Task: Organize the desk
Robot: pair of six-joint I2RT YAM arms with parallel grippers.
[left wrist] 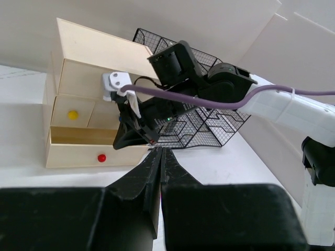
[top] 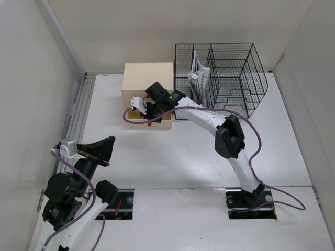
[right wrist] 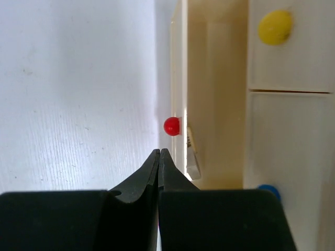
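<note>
Currently the right pincer (right wrist: 158,151), shut and empty, hovers low over the desk (top: 183,157), toward its 12 o'clock end; the red knob (right wrist: 171,126) of the open drawer (right wrist: 212,94) lies just ahead at 1 o'clock; left arm (top: 78,180) well apart

White matte tabletop (top: 178,157) w/ ridged metal rail (top: 79,112) along left edge. At far side: beige drawer box (top: 148,77), just beside on right black wire-mesh organizer (top: 235,78).

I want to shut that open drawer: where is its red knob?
Right wrist view, mid-frame: the red knob sits on the front of the open drawer, just beyond the shut right gripper.
</note>
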